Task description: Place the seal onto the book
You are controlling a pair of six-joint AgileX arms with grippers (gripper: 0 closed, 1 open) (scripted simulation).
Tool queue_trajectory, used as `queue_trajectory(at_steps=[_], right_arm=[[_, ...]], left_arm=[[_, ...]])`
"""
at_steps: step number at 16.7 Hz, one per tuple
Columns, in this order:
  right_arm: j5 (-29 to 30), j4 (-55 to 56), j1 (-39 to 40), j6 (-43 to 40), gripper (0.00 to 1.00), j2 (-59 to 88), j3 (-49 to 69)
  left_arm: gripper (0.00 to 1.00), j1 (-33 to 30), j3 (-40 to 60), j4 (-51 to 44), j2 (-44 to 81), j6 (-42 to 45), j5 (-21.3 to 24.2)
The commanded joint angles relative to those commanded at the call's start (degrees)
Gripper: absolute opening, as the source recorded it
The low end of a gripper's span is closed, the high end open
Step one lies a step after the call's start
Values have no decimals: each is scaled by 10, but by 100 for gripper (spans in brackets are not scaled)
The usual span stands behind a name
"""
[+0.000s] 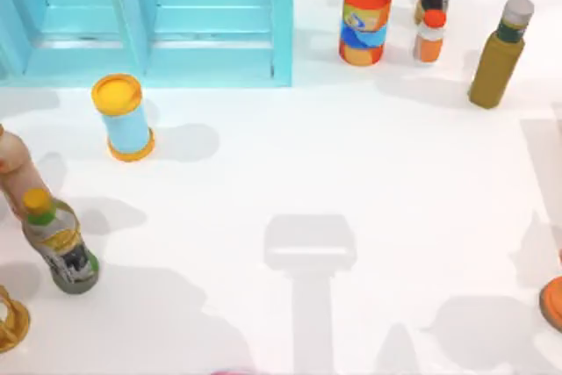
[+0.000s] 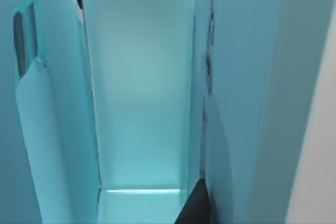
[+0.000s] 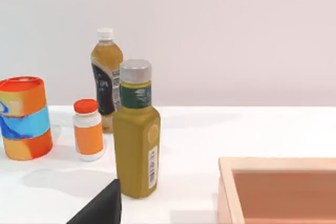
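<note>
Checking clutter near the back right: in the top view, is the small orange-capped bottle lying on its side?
No. The small orange-capped bottle stands upright beside the orange and blue can, cap up.

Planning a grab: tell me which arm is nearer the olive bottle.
Right. Its wrist camera sits close to the olive bottle; the left arm's faces into the blue cabinet, far left.

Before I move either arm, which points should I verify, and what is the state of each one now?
1. Where the seal is: cannot tell.
2. Where the book is: cannot tell.
3. Left wrist camera has an open outlook: not ok, it faces the inside of the light-blue cabinet.
4. Olive-green square bottle with grey cap upright near the right wrist camera: ok.
5. Small white bottle with orange cap upright, apart from the olive-green bottle: ok.
</note>
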Motion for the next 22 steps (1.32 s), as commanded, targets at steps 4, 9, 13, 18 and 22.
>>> queue_trajectory(at_steps=[4,9,13,18,22], right_arm=[[0,0,0,0,100,0,0],[0,0,0,0,100,0,0],[0,0,0,0,100,0,0],[0,0,0,0,100,0,0],[0,0,0,0,100,0,0]], left_arm=[[0,18,-68,-76,-98,6,41],[0,76,-167,-194,-330,12,107],[0,135,-234,-276,-488,20,138],[0,169,-254,-305,-553,28,153],[0,166,-253,-304,-550,28,151]])
